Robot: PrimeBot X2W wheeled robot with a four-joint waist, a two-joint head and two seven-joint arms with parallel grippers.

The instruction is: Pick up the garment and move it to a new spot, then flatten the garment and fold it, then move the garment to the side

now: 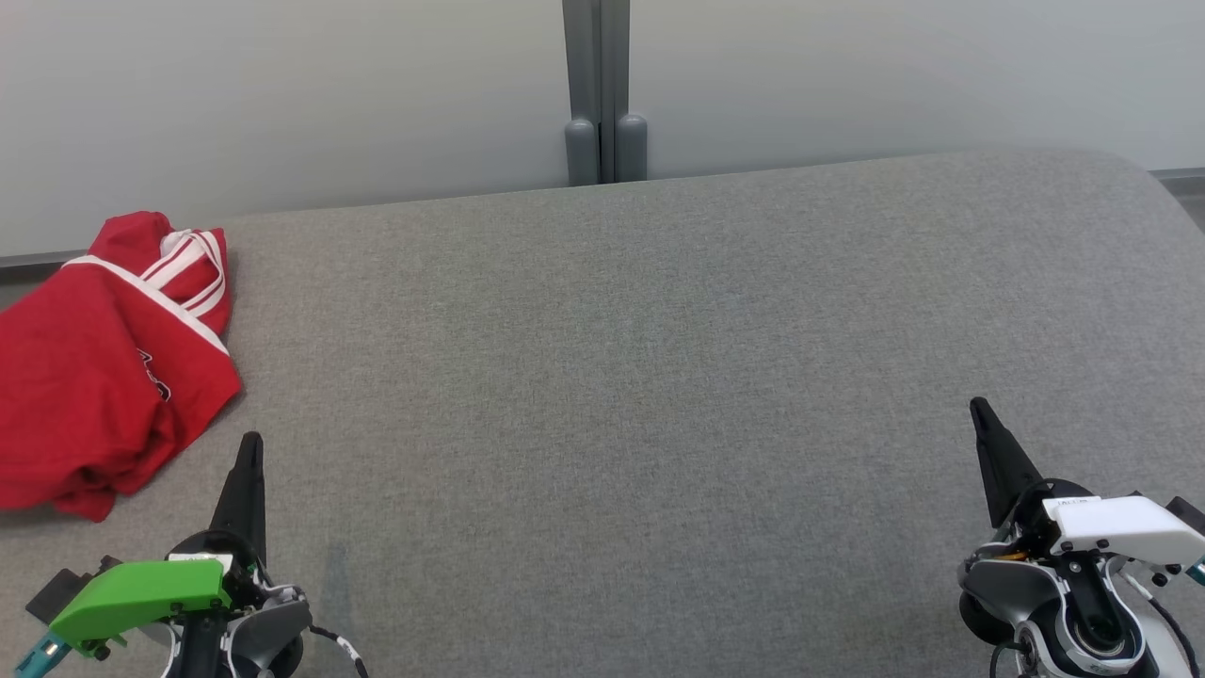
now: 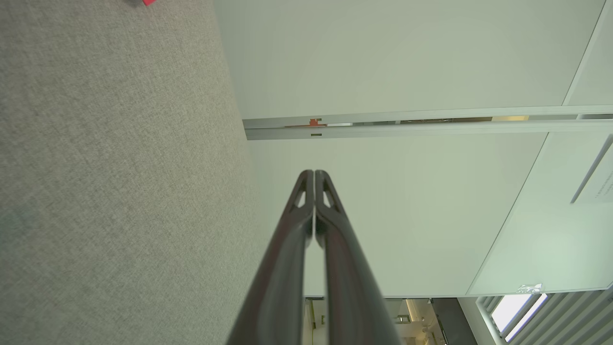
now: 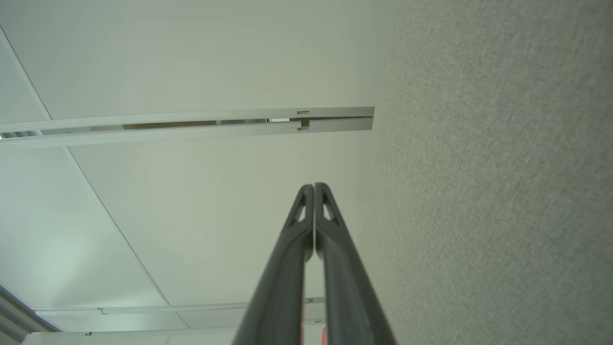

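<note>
The garment (image 1: 94, 363) is a red shirt with white trim, lying bunched at the far left edge of the grey padded table (image 1: 659, 377). A sliver of red garment (image 2: 149, 2) also peeks in at the top of the left wrist view. My left gripper (image 1: 250, 443) hovers at the lower left, just right of the garment's near corner and apart from it, its fingers pressed together with nothing between them. At the lower right my right gripper (image 1: 979, 407) is shut and empty too. Both wrist views show closed fingertips: left gripper (image 2: 314, 173), right gripper (image 3: 314, 186).
A pale partition wall (image 1: 282, 94) runs behind the table, with a grey post (image 1: 602, 94) at its middle. The table's right end curves away at the upper right (image 1: 1158, 188). Wide bare grey cloth lies between the two grippers.
</note>
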